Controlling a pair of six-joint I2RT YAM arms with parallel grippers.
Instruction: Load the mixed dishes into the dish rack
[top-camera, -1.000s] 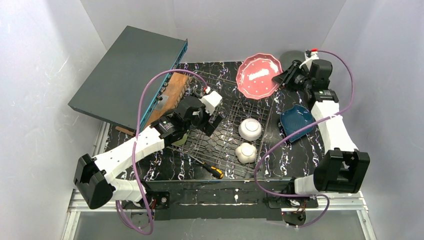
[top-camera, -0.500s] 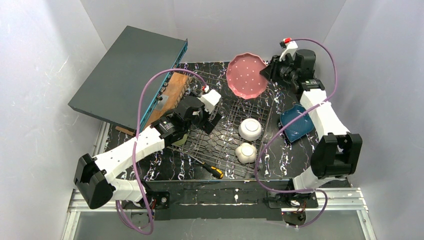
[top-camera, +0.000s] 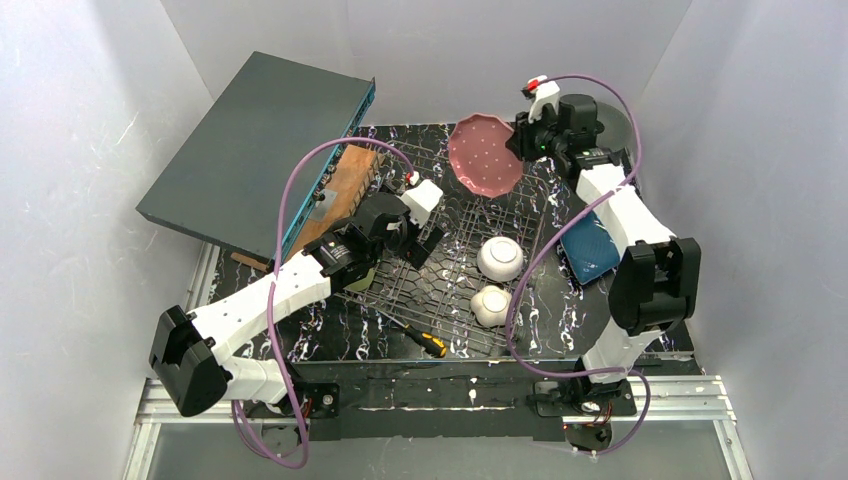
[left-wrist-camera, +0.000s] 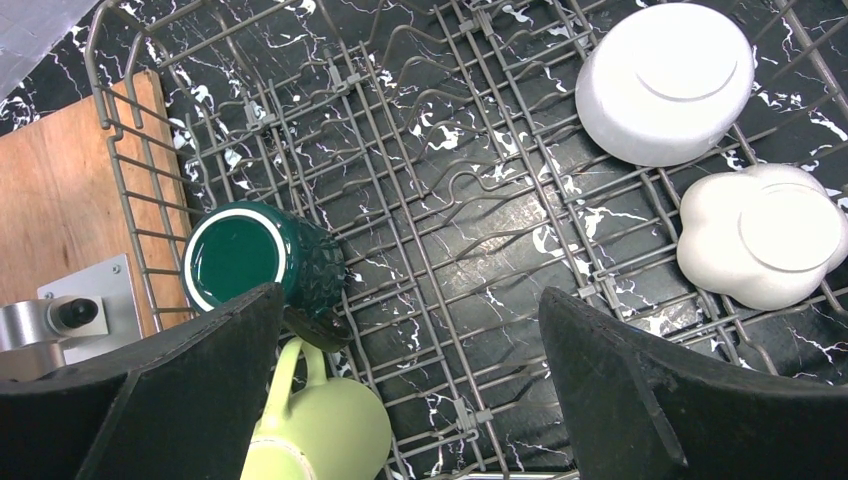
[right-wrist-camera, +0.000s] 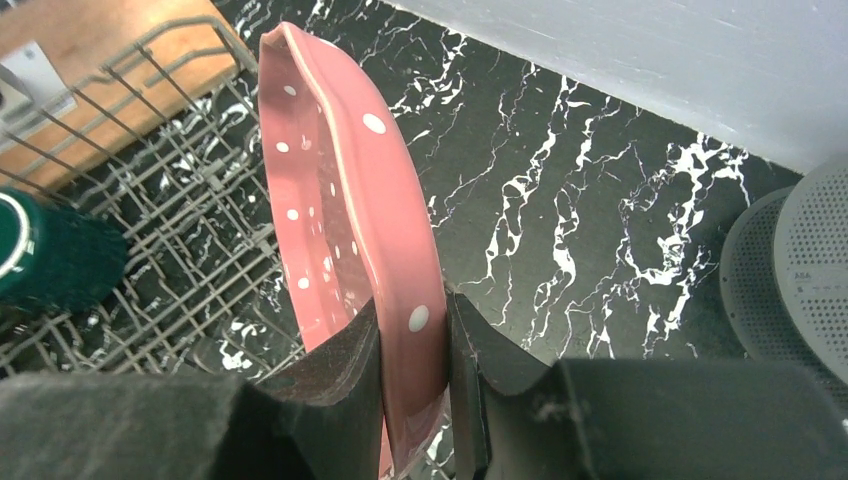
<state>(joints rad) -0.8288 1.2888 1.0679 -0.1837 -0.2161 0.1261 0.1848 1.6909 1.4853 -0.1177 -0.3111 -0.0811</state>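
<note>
Near edge: yellow-black screwdriver (top-camera: 426, 341) lies on the worktop (top-camera: 335, 325), just in front of the dish rack (top-camera: 452, 283).
In the rack, right side: small white cup (top-camera: 491, 305) upside down, white bowl (top-camera: 500, 258) upside down just behind it, close together.
Left claw (left-wrist-camera: 410, 400) hangs over the rack's left part, jaws wide apart, nothing in them.
Under it, by the rack's left wall: dark green mug (left-wrist-camera: 250, 258), mouth toward the wrist camera. Pale yellow-green mug (left-wrist-camera: 322, 435) sits just beside it on the near side, partly cut off. Can't tell if the two touch.
Blue squarish dish (top-camera: 590, 250) is on the worktop right of the rack, outside it, partly behind the right arm.
Wooden board (top-camera: 345, 185) lies left of the rack, with the dark grey flat box (top-camera: 255, 150) tilted behind it.
Far end: right claw (right-wrist-camera: 415, 370) is clamped on the rim of the pink speckled plate (right-wrist-camera: 340, 200), which is held on edge above the rack's far end.
Black round disc (right-wrist-camera: 800, 270) is at the far right corner.
</note>
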